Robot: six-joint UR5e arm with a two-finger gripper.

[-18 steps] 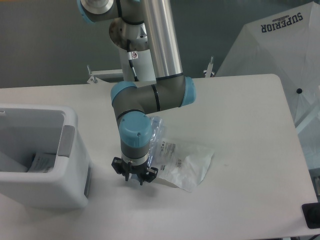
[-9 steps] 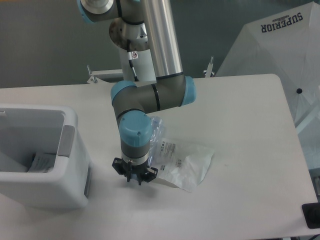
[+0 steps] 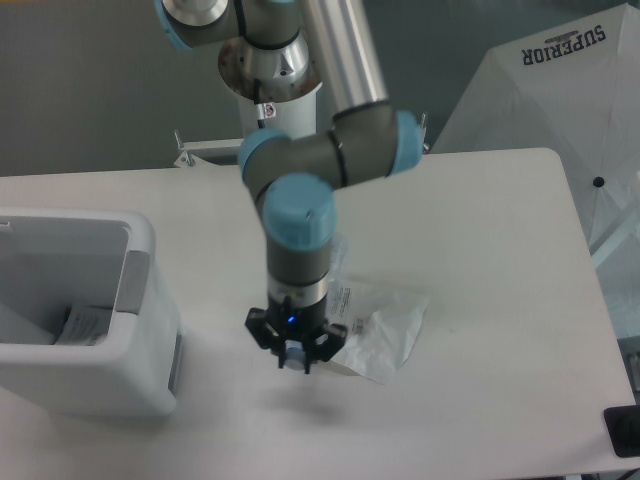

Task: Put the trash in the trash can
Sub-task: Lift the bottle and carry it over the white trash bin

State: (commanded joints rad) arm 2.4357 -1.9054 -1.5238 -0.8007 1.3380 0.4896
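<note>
One arm did all the work here, and its gripper point(image 3: 296, 360) pointed straight down at the near left edge of the plastic bag point(image 3: 385, 325), which lay flat and crinkled on the counter point(image 3: 480, 230). The bag spread away from the jaws to the right and slightly back, its printed label just behind the wrist. Whether the jaws stood wide or narrow I could not tell; the fingers were a small dark cluster, and I could not say if they had hold of the bag's edge. The bottle I could not pick out with any certainty, the arm covering where it might lie. The trash can point(image 3: 140, 300) stood well apart to the left, open-topped, with something pale and paper-like already inside. Any carry, I judged, would have to go leftward over its rim.
</note>
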